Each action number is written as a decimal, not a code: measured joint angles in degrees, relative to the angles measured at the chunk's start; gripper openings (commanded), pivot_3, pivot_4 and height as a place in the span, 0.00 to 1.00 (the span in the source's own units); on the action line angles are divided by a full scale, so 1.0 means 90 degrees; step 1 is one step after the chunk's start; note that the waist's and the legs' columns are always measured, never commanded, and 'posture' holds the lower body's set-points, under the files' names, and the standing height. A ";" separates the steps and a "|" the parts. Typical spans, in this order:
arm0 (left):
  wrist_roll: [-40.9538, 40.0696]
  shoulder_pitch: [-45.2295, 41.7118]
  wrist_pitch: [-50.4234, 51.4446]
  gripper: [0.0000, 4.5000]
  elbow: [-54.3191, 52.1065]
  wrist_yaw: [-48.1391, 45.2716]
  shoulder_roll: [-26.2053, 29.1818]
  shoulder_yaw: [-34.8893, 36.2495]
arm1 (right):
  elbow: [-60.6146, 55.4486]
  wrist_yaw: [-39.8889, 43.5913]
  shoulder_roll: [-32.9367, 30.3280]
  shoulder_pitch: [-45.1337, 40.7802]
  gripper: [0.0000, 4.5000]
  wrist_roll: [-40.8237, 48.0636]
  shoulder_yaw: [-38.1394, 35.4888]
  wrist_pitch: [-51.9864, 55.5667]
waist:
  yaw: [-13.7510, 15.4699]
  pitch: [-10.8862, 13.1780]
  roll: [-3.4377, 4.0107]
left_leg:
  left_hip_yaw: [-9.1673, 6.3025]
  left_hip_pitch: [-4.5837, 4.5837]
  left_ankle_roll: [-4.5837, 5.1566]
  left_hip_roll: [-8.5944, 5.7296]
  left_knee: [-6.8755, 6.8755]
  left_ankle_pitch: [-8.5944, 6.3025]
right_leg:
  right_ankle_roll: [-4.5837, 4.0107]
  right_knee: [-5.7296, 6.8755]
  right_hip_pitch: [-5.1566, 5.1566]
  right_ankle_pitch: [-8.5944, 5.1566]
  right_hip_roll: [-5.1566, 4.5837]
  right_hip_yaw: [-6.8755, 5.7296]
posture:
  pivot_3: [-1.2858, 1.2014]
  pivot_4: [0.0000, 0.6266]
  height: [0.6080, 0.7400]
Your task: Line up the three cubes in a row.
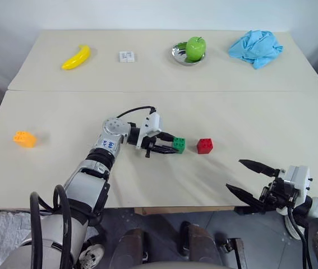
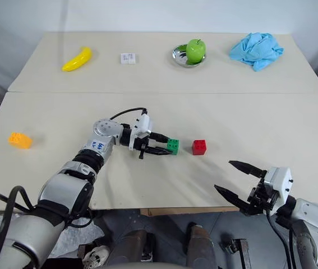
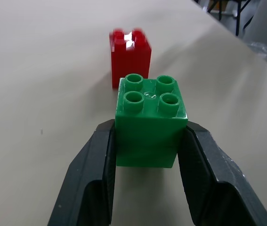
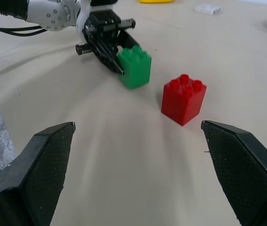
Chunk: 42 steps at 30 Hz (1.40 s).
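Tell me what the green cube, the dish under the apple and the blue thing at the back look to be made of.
Green cube: glossy moulded plastic, highlights on its studs.
Dish: probably polished metal, silvery and mirror-like.
Blue thing: soft cloth, crumpled into folds.

The two head eyes looked forward and down over the whole desk (image 1: 215, 112) from above, sharing nearly the same scene. The left wrist camera sat low and very close behind the green cube (image 3: 149, 125); the right wrist camera, farther back, shared that cube and the red cube (image 4: 183, 99)
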 measured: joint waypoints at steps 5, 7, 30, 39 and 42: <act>0.0086 -0.0033 -0.0052 0.33 0.0113 0.0257 0.0001 0.0112 | 0.0328 0.0070 0.0008 -0.0102 1.00 0.0053 -0.0111 -0.0142 | -0.0001 0.0000 -0.0002 | -0.0007 0.0002 0.0007 0.0006 0.0003 0.0002 | 0.0005 0.0004 0.0001 0.0003 -0.0012 0.0004 | 0.52 0.24 1.00; 0.0102 -0.0033 -0.0049 0.33 0.0128 0.0301 0.0004 0.0161 | 0.0372 0.0081 0.0009 -0.0131 1.00 0.0052 -0.0111 -0.0151 | -0.0005 0.0000 -0.0002 | -0.0008 0.0003 0.0008 0.0007 0.0003 0.0002 | 0.0005 0.0006 0.0000 0.0003 -0.0012 0.0005 | 0.52 0.24 1.00; 0.0097 0.0181 -0.0008 0.99 0.0169 -0.0061 -0.0021 0.0570 | 0.0683 0.0181 0.0103 -0.0706 1.00 0.0041 0.0192 -0.0169 | -0.0001 0.0000 -0.0002 | -0.0007 0.0000 0.0009 0.0004 0.0007 0.0003 | 0.0005 0.0013 -0.0002 0.0003 -0.0015 0.0003 | 0.52 0.24 1.00; 0.0094 0.0097 0.0023 0.53 0.0206 -0.0281 -0.0104 0.0611 | 0.0461 0.0025 0.0123 -0.0425 1.00 0.0037 0.0197 -0.0136 | -0.0010 0.0000 -0.0001 | -0.0005 0.0001 0.0009 0.0003 0.0007 0.0003 | 0.0005 0.0013 -0.0003 0.0003 -0.0014 0.0003 | 0.52 0.24 1.00; 0.0096 0.0097 0.0022 0.33 0.0204 -0.0308 -0.0104 0.0626 | 0.0406 -0.0021 0.0123 -0.0391 1.00 0.0036 0.0197 -0.0136 | -0.0007 0.0000 -0.0002 | -0.0005 0.0001 0.0009 0.0003 0.0008 0.0003 | 0.0005 0.0013 -0.0002 0.0003 -0.0014 0.0003 | 0.52 0.24 1.00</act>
